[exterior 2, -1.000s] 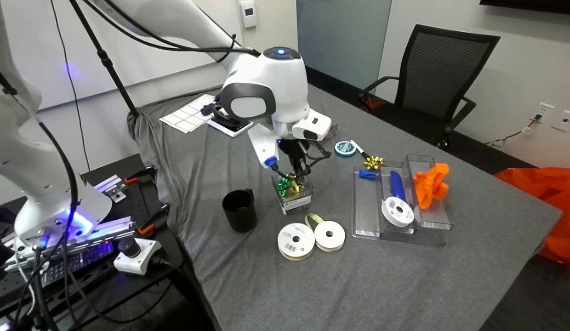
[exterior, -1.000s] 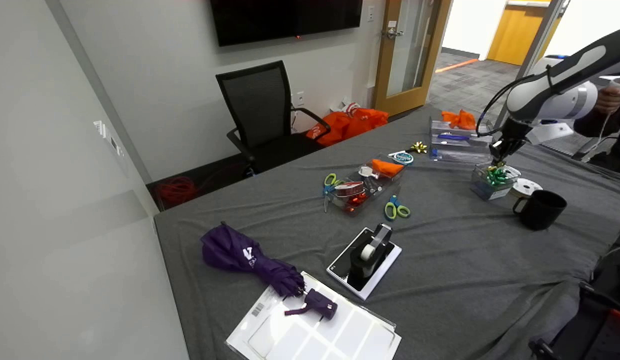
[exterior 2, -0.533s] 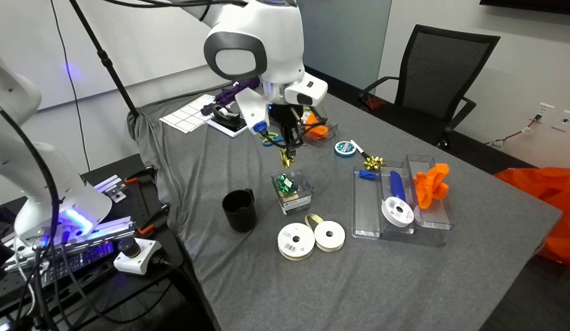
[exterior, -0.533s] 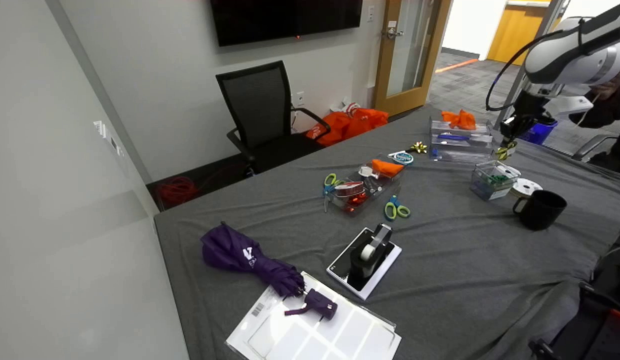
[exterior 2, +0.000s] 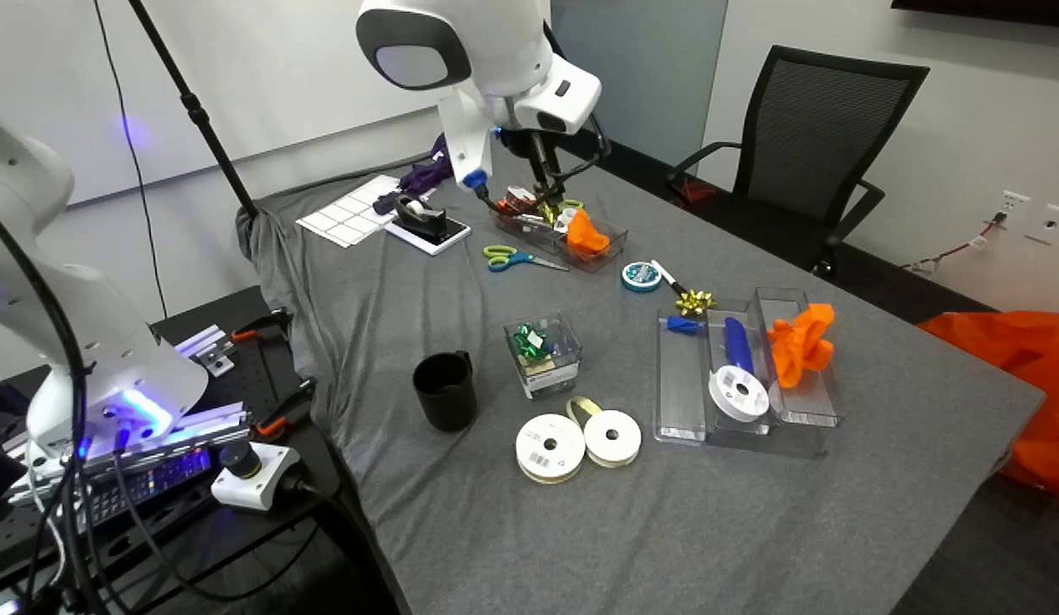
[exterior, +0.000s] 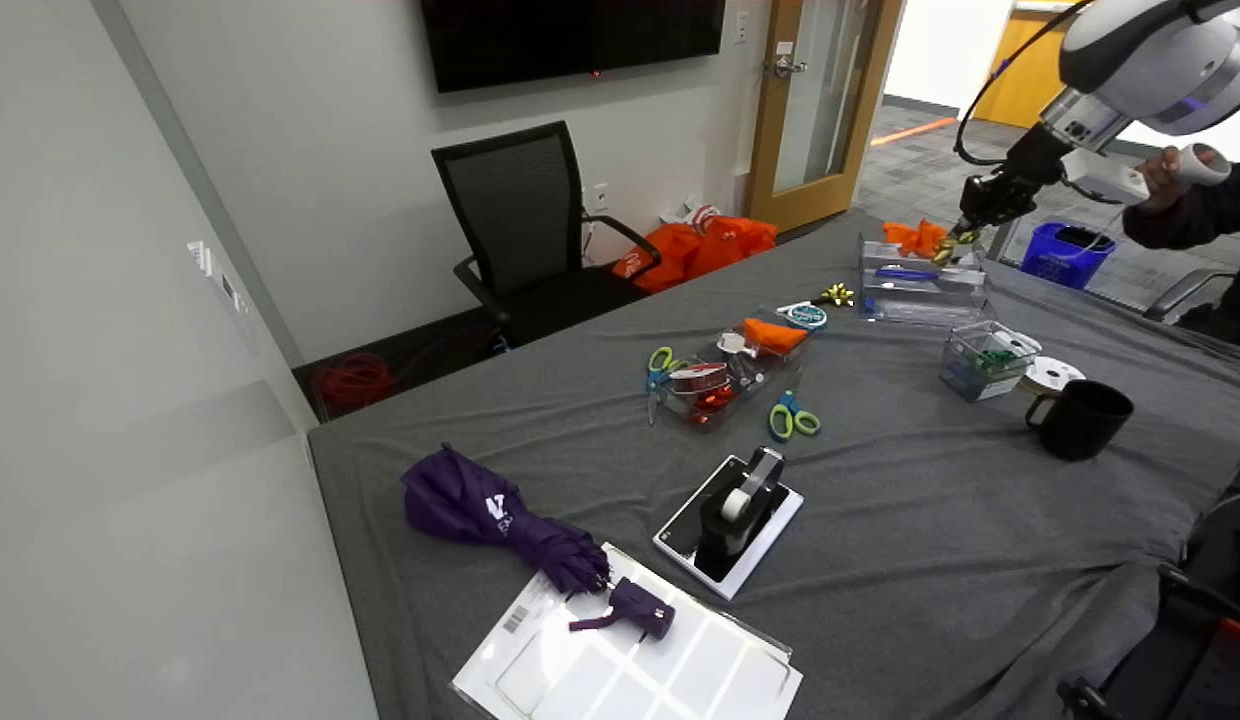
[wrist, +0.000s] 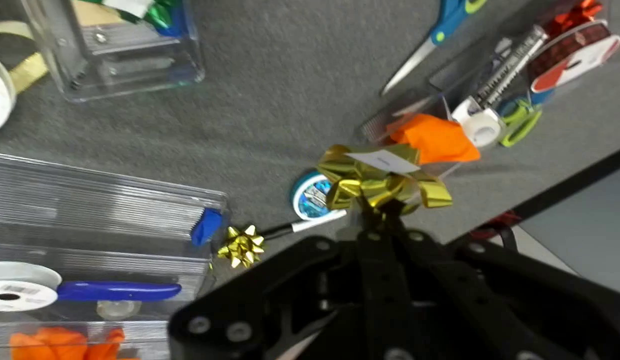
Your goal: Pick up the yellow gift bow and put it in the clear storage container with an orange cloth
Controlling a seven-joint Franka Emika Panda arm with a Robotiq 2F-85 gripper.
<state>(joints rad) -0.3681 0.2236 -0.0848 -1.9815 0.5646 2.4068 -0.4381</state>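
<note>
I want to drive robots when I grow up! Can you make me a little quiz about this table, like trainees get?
1. What is the gripper holding?
2. True or false: the black mug is lying on its side.
3. Pick one: where is the green bow? A) in the black mug; B) in the small clear box; C) in the gripper.

Key:
1. A yellow gift bow.
2. False: it stands upright.
3. B.
</note>
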